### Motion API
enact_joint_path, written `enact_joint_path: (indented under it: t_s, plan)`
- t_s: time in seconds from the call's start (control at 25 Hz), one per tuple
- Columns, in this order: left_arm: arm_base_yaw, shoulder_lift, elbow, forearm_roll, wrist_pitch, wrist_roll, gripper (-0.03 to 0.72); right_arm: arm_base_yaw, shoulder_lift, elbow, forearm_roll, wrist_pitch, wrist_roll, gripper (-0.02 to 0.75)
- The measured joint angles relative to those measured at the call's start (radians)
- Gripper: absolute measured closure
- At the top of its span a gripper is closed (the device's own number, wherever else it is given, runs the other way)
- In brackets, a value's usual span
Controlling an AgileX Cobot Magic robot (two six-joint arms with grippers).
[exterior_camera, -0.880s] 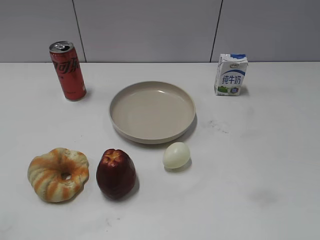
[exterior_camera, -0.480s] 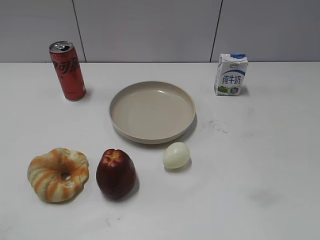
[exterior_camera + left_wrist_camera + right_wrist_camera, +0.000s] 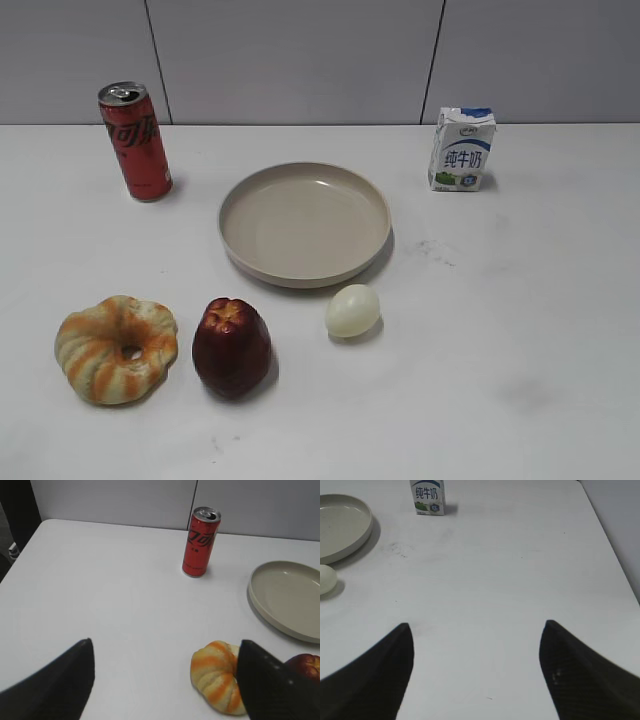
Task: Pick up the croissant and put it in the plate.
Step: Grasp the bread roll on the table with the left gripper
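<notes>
The croissant [image 3: 116,349], a ridged ring with orange-brown stripes, lies on the white table at the front left. In the left wrist view the croissant [image 3: 218,676] sits just left of my right finger, partly hidden by it. The beige plate [image 3: 305,223] is empty at the table's middle; it shows in the left wrist view [image 3: 286,599] and the right wrist view [image 3: 342,526]. My left gripper [image 3: 165,652] is open and empty above the table. My right gripper [image 3: 476,630] is open and empty over bare table. Neither gripper shows in the exterior view.
A dark red fruit [image 3: 232,346] stands right of the croissant. A pale egg [image 3: 353,310] lies in front of the plate. A red can [image 3: 135,141] stands at the back left and a milk carton [image 3: 462,149] at the back right. The table's left edge [image 3: 20,550] and right edge [image 3: 610,535] are near.
</notes>
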Motion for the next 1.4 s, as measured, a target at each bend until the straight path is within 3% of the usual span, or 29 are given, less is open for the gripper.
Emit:
enact_joint_path:
  t_s: [0.28, 0.56, 0.84, 1.0, 1.16, 1.4]
  plan:
    - [-0.078, 0.503, -0.069, -0.171, -0.059, 0.154, 0.024, 0.000, 0.000, 0.000, 0.000, 0.000, 0.000, 0.145]
    - [-0.192, 0.937, -0.180, -0.186, -0.067, 0.202, 0.034, 0.000, 0.000, 0.000, 0.000, 0.000, 0.000, 0.145]
    - [-0.201, 1.232, -0.214, -0.190, -0.137, 0.206, 0.069, 0.000, 0.000, 0.000, 0.000, 0.000, 0.000, 0.145]
    - [-0.202, 1.284, -0.216, -0.218, -0.170, 0.206, 0.210, 0.000, 0.000, 0.000, 0.000, 0.000, 0.000, 0.145]
    - [-0.207, 1.287, -0.216, -0.233, -0.171, 0.206, 0.512, 0.000, 0.000, 0.000, 0.000, 0.000, 0.000, 0.145]
    - [-0.207, 1.226, -0.246, -0.216, -0.081, 0.202, 0.534, 0.000, 0.000, 0.000, 0.000, 0.000, 0.000, 0.145]
